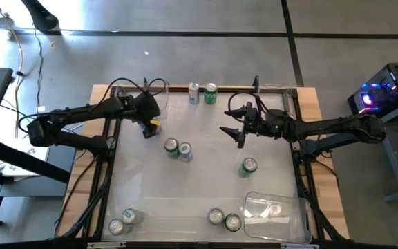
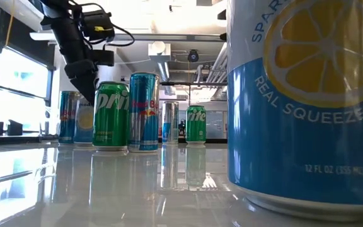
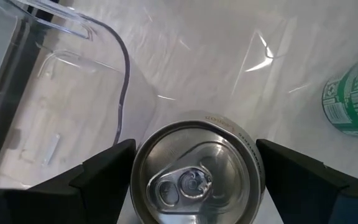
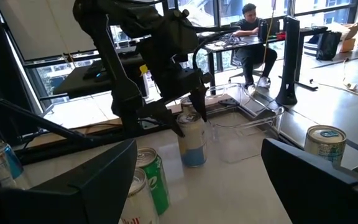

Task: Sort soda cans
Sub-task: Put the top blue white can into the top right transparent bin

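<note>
My left gripper (image 1: 148, 126) is shut on a light-blue and white soda can with a yellow lemon print (image 4: 192, 144) at the table's far left, beside a clear bin (image 3: 98, 37). The can's silver top (image 3: 197, 171) shows between the fingers. My right gripper (image 1: 236, 131) hovers open and empty right of centre. Other cans stand upright on their bases: two at the far edge (image 1: 202, 93), a pair at the middle (image 1: 177, 149), one further right (image 1: 249, 166), and pairs at the near edge (image 1: 122, 220) (image 1: 224, 219). My left gripper pinches the can between its two fingers, on opposite sides of the body just below the top rim (image 3: 135, 168). The fingers (image 4: 180, 124) come from above, pointing down. The can is upright; in the low view its base (image 2: 84, 142) sits level with its neighbours' bases.
A clear bin lies at the near right corner (image 1: 275, 209), and another stands at the far right (image 1: 282, 90). In the low view a large blue lemon can (image 2: 307, 101) stands close to the camera. A person sits at a desk in the room beyond (image 4: 250, 31).
</note>
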